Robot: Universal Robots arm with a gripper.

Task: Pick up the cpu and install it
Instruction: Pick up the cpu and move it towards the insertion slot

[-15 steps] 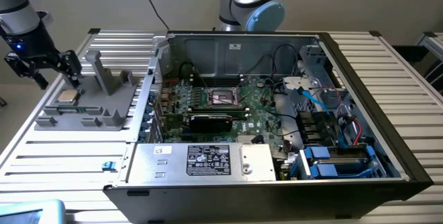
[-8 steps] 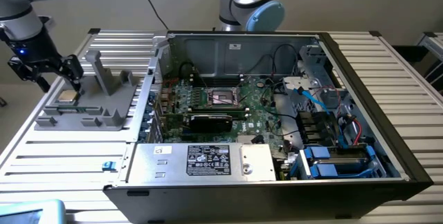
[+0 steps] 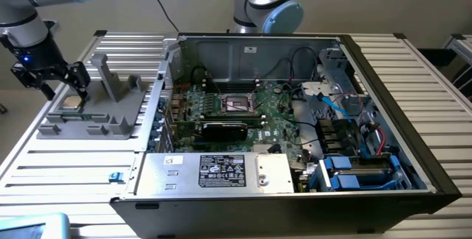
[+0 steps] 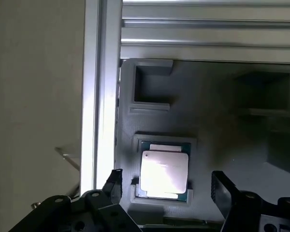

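Ribbed aluminium slats make up the table (image 3: 52, 161), set against a plain beige wall, and on it stand an open black computer case (image 3: 413, 156) and, at the exterior view's left, a matte grey moulded holder (image 3: 110, 117) with blocky pockets and uprights. The cpu (image 3: 72, 103) (image 4: 164, 171) lies flat in a square recess of that holder, a small square chip with a dull silver top. The black gripper (image 3: 65, 91) (image 4: 168, 193) hangs just above it with jaws spread wide, a finger on either side and nothing in its grasp.
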